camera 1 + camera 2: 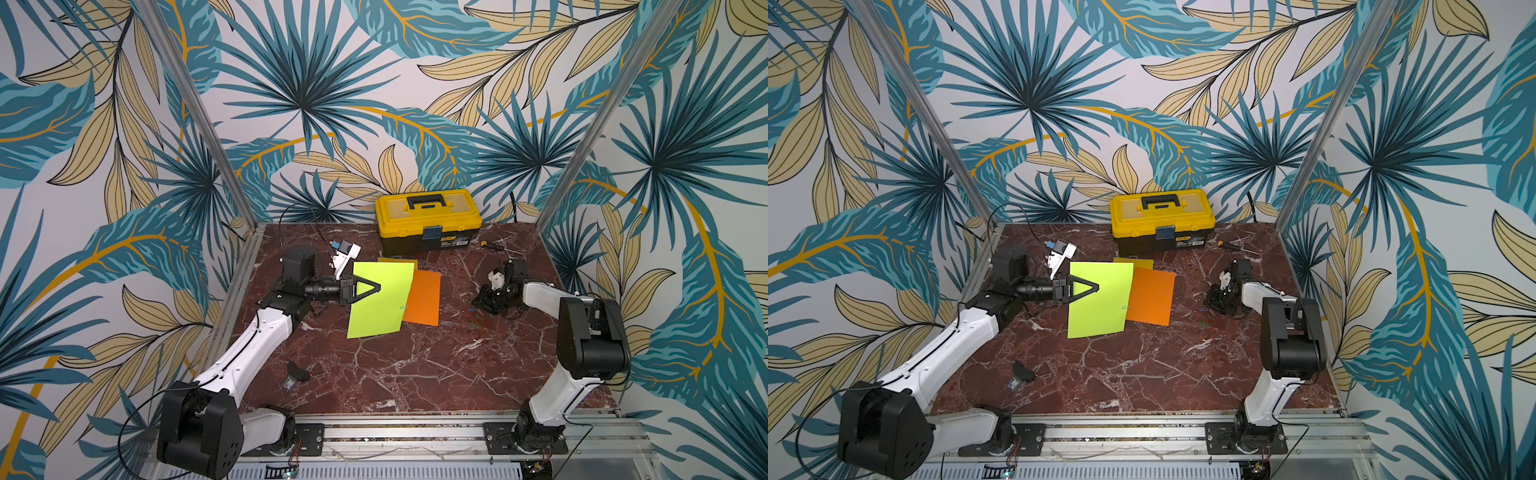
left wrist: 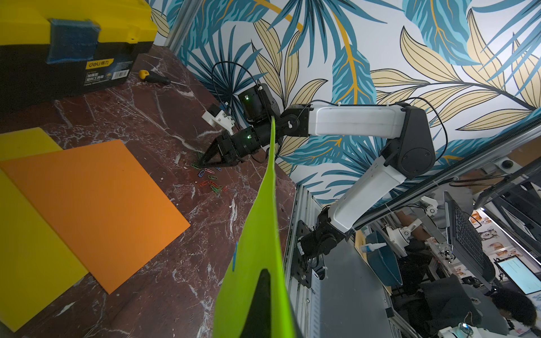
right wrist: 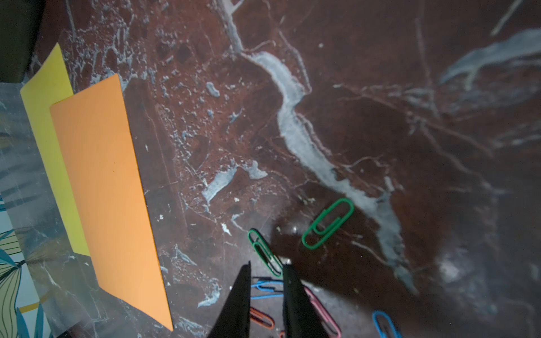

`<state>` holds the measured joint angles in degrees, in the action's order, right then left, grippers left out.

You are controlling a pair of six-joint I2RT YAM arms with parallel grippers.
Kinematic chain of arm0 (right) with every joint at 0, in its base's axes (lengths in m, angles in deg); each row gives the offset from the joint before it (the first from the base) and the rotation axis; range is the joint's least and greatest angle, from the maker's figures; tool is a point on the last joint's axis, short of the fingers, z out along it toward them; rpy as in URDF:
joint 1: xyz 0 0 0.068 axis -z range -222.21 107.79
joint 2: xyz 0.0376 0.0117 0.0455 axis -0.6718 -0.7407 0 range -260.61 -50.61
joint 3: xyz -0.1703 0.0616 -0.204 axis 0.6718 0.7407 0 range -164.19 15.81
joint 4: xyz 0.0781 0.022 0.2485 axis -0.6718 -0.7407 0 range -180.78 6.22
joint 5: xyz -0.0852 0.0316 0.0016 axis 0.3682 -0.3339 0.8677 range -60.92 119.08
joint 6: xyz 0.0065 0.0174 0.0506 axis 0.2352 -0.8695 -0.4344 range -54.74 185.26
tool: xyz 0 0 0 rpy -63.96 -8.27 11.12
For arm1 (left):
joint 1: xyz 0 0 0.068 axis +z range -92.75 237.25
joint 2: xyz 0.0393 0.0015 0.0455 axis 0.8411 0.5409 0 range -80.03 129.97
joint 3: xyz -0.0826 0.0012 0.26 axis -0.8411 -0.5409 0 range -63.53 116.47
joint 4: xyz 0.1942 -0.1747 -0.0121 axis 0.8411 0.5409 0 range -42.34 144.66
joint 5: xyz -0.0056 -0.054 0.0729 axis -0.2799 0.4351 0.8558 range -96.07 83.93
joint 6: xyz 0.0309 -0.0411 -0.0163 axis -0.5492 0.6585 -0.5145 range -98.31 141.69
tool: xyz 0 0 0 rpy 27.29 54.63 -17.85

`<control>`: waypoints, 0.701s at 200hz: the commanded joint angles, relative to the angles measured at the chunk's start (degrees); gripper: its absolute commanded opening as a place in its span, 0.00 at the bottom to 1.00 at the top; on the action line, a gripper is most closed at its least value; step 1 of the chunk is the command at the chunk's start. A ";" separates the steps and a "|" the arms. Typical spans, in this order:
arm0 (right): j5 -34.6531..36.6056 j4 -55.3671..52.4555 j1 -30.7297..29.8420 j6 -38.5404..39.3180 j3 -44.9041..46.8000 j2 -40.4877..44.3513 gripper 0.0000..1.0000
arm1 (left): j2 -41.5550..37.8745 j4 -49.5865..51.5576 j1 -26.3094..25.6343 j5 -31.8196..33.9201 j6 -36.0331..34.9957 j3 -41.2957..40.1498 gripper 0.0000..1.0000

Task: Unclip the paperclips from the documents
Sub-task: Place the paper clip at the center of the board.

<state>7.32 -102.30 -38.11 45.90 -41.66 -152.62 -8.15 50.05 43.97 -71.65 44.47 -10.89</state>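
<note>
Lots of paperclips (image 2: 209, 178) lying loose in a small heap on the brown table (image 1: 415, 374), red, blue and green, off the paper already. Just one blue paperclip (image 2: 235, 257) left, clipped on the edge of the green sheet (image 1: 380, 299). Green sheet held up off the table and tilted, pinched at one side by the left claw (image 1: 377, 287), shut tight on it. Orange sheet (image 1: 424, 297) flat on the table just beside, no clip to see on it, with the yellow sheet (image 1: 395, 260) partly under it and also bare as far as seen. Right claw (image 3: 268, 267) down low over the heap, tips a little apart, nothing held between them, a green paperclip (image 3: 265, 253) lying right at the tips. Looks nearly done: most clips off, one more to pull from the green sheet. Probably next: right claw over to that sheet to slide the last clip off. Further back, a yellow and black toolbox (image 1: 428, 220) by the wall with a small screwdriver (image 1: 492, 245) near it, not part of the job
</note>
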 commanded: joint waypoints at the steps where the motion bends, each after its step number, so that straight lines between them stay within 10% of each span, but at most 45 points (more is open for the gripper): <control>1: 1.71 -2.64 0.29 0.89 -0.89 1.70 0.27 | -0.60 -0.64 0.52 -0.07 -0.52 0.07 0.00; 82: 0.04 -3.68 0.21 2.31 -0.21 5.38 0.30 | -0.69 -0.64 0.50 -0.16 -0.34 0.07 0.00; 140: -15.57 3.79 -1.25 5.90 2.66 12.48 0.40 | 0.97 -0.64 0.45 -0.92 -0.11 1.50 0.00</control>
<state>0.96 -103.11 -38.20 49.07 -41.38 -144.25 -7.91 50.03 43.97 -71.72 44.47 -10.89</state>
